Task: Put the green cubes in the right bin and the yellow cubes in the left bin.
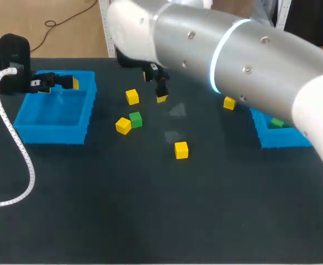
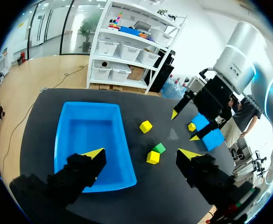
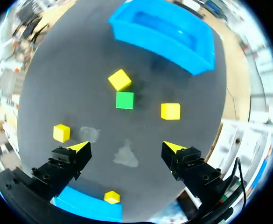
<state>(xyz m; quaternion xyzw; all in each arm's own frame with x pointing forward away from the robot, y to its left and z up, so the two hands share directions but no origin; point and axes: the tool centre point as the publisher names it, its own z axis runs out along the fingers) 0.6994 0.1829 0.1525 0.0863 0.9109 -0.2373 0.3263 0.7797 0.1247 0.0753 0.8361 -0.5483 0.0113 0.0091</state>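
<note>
Nothing readable is showing in any view. The yellow cube (image 1: 181, 149) and green cube (image 1: 135, 119) are showing plain faces. The left bin (image 1: 51, 134), right bin (image 1: 285, 139), worktop (image 1: 150, 215) and right arm (image 1: 244, 55) are carrying no legible label, number or sign.

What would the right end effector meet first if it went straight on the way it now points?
Probably the bare table, near the pale smudge in the gap of the open right end effector. The green cube lies further ahead, seemingly off that line, though depth is unclear.
</note>
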